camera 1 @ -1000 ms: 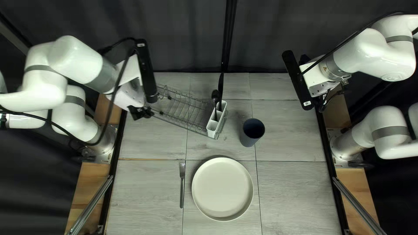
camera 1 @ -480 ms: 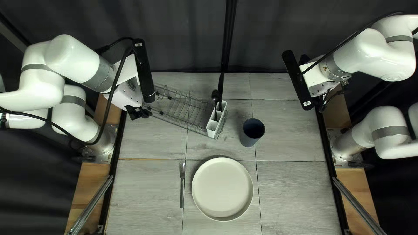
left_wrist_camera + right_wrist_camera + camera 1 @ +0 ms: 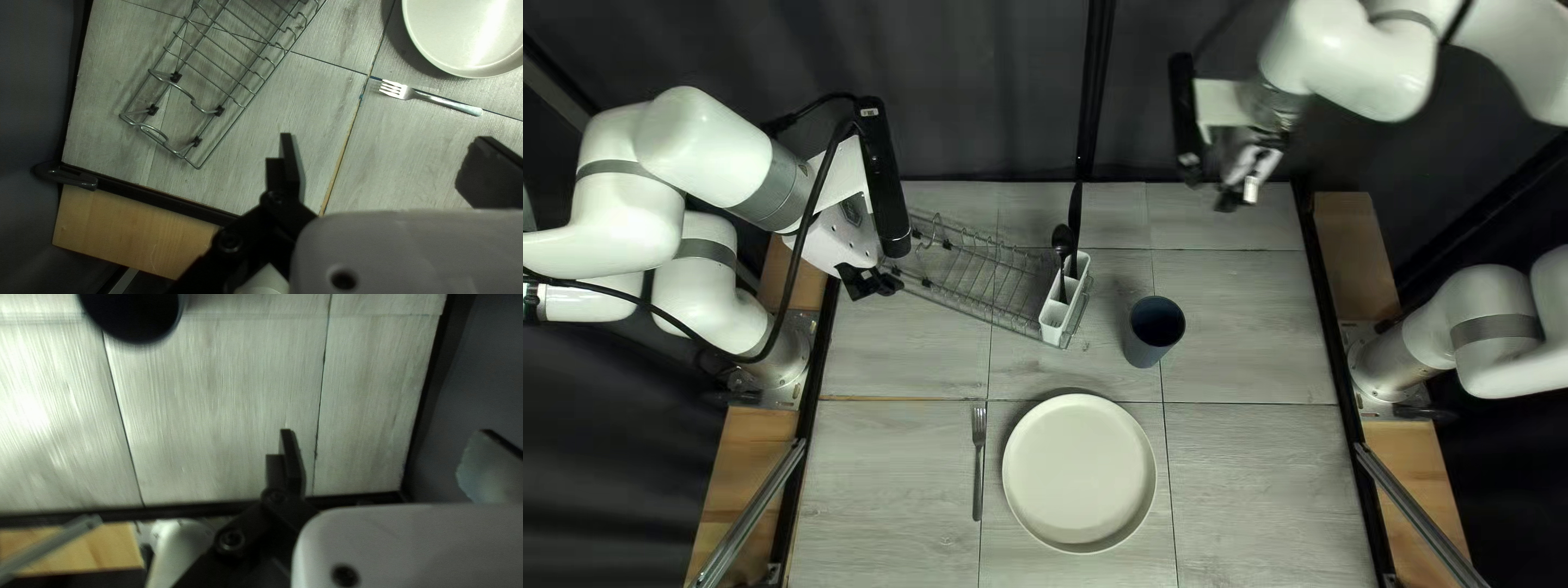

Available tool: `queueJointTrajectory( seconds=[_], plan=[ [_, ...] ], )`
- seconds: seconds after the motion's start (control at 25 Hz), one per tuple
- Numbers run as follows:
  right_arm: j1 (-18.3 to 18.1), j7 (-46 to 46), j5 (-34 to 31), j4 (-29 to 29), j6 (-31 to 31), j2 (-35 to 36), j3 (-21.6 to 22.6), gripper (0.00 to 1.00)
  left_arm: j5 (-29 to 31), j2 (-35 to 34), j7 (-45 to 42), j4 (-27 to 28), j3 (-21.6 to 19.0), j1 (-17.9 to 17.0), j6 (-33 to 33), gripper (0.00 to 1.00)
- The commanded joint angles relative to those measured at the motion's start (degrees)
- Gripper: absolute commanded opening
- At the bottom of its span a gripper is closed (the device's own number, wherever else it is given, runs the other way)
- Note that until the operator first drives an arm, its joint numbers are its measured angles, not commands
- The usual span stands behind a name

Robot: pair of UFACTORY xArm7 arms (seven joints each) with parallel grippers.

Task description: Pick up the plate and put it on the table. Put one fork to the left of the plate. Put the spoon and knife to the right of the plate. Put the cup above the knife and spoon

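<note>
In the white plastic cutlery holder stand the slim black knife and the round-headed black spoon. Probable step: extract one with the right gripper, open and empty. Align across a single utensil, close, lift vertically until clear. Count: one knife, one spoon, one holder, one grey wire rack, one dark blue cylindrical cup, one round off-white plate, one silver metal fork left of it. Left gripper: open, empty.
</note>
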Motion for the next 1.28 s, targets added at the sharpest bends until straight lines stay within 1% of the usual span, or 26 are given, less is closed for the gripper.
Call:
queueJointTrajectory(
  seconds=[0.04, 0.2, 0.32, 0.52, 0.92, 1.12, 1.16, 1.2, 1.24, 1.28],
  plan=[
    [0.45, 3.84, 4.44, 4.64, -4.63, 8.11, -0.26, 1.00, 0.00, 0.00, 0.00, 0.00, 0.00, 0.00, 0.00, 1.00],
    [0.49, 2.84, 9.16, 7.63, -6.48, 12.98, -0.33, 1.00, 0.00, 0.00, 0.00, 0.00, 0.00, 0.00, 0.00, 1.00],
    [0.14, 1.25, 12.75, 11.94, -6.82, 18.13, -0.09, 1.00, 0.00, 0.00, 0.00, 0.00, 0.00, 0.00, 0.00, 1.00],
    [-0.50, -0.30, 16.50, 16.22, -7.68, 24.09, 0.49, 1.00, 0.00, 0.00, 0.00, 0.00, 0.00, 0.00, 0.00, 1.00],
    [-2.86, -6.18, 22.19, 20.07, -9.45, 31.18, 1.73, 1.00, 0.00, 0.00, 0.00, 0.00, 0.00, 0.00, 0.00, 1.00],
    [-3.62, -8.54, 23.78, 20.41, -9.93, 32.58, 2.27, 1.00, 0.00, 0.00, 0.00, 0.00, 0.00, 0.00, 0.00, 1.00],
    [-3.74, -8.79, 24.03, 20.49, -9.91, 32.70, 2.32, 0.84, 0.00, 0.00, 0.00, 0.00, 0.00, 0.00, 0.00, 1.00],
    [-3.79, -8.91, 24.17, 20.59, -9.86, 32.77, 2.37, 0.84, 0.00, 0.00, 0.00, 0.00, 0.00, 0.00, 0.00, 1.00],
    [-3.92, -9.22, 24.44, 20.61, -9.85, 32.79, 2.44, 0.00, 0.00, 0.00, 0.00, 0.00, 0.00, 0.00, 0.00, 1.00],
    [-4.00, -9.39, 24.59, 20.53, -9.86, 32.73, 2.46, 0.00, 0.00, 0.00, 0.00, 0.00, 0.00, 0.00, 0.00, 1.00]
  ],
)
